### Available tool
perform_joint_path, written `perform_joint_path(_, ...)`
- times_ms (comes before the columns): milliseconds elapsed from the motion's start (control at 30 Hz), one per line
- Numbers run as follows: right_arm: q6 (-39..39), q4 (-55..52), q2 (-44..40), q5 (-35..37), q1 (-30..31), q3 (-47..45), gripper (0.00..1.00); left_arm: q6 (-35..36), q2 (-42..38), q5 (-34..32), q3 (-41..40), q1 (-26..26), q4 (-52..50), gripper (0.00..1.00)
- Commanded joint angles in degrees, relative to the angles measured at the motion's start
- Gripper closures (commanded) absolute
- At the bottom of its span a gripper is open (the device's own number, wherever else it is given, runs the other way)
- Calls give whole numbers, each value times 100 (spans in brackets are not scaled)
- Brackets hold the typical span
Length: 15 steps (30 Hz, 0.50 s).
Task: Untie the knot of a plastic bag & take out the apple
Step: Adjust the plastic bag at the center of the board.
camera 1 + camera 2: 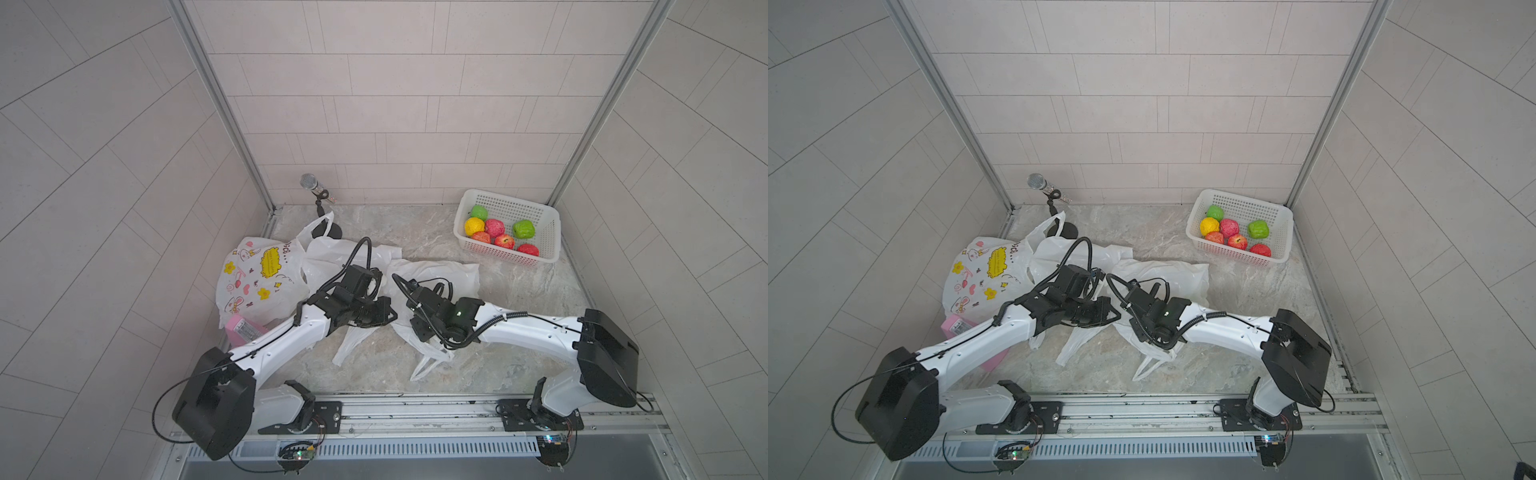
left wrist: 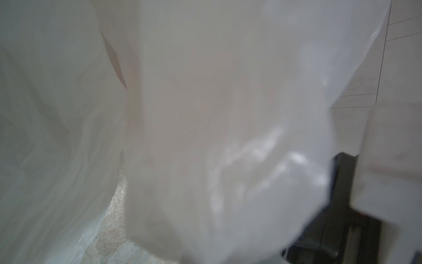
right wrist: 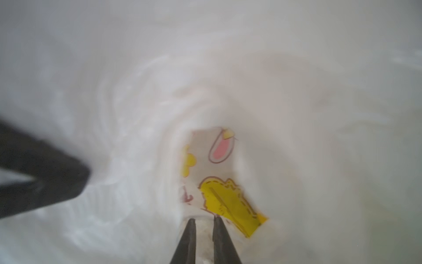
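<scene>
A white plastic bag lies crumpled mid-table in both top views, its handles trailing toward the front edge. Both arms meet over it. My left gripper is shut on the bag. In the left wrist view blurred film fills the picture and hides the jaws. My right gripper reaches into a tunnel of white film, its fingertips a narrow gap apart and nothing clearly pinched. A black finger of the left gripper shows beside it. Neither knot nor apple is visible.
A cartoon-printed bag bulges at the left; similar print is visible through the film's opening. Another white bag lies behind my left arm. A pink box sits by that arm, a microphone stands at the back, and a white basket holds several coloured fruits.
</scene>
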Motion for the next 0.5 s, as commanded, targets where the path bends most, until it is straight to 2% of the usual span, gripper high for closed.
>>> perform_joint_path(0, 378, -501, -346, 790, -194, 23, 77, 288, -65, -19, -35, -42, -296, 100)
perform_joint_path(133, 377, -606, -624, 1081, -466, -301, 68, 360, -73, -27, -78, -42, -316, 100)
perform_joint_path(267, 275, -1074, -1029, 954, -1287, -565, 65, 566, -104, -38, -45, -43, -459, 100)
perform_joint_path(400, 14, -482, -1842, 750, -1512, -1139, 58, 785, 62, 11, 35, -37, -591, 100)
perform_joint_path(467, -150, -130, -2030, 290, -1512, -1257, 56, 768, 223, 71, 108, -44, -555, 100)
